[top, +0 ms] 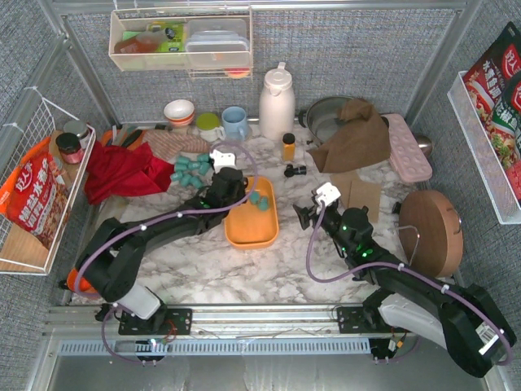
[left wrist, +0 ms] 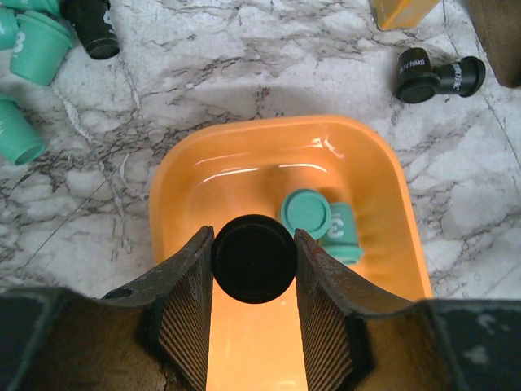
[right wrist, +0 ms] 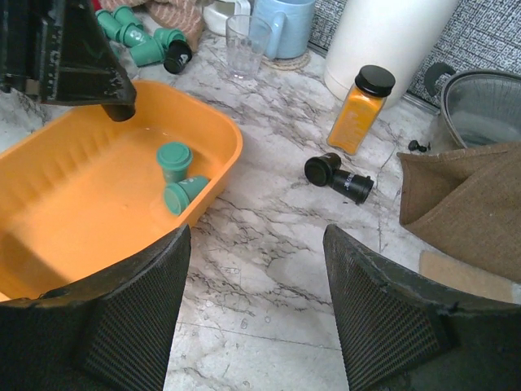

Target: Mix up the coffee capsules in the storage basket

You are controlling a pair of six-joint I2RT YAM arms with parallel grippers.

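The orange storage basket (top: 244,232) lies mid-table, with two teal coffee capsules (top: 259,199) at its far end. My left gripper (top: 236,189) hangs over that end, shut on a black capsule (left wrist: 254,258) held between its pads above the basket floor (left wrist: 195,179). One of the teal capsules (left wrist: 305,213) stands just beyond it. More teal capsules (top: 191,169) lie on the table left of the basket, and two black ones (right wrist: 338,175) lie to its right. My right gripper (right wrist: 256,236) stands open over marble, right of the basket rim (right wrist: 220,130), with nothing between its fingers.
An amber spice bottle (top: 288,147), a white thermos (top: 277,104), a blue mug (top: 234,122) and a clear glass (right wrist: 244,45) stand behind the basket. A red cloth (top: 122,171) lies left. A brown cloth (top: 354,134) and a round wooden board (top: 431,232) lie right.
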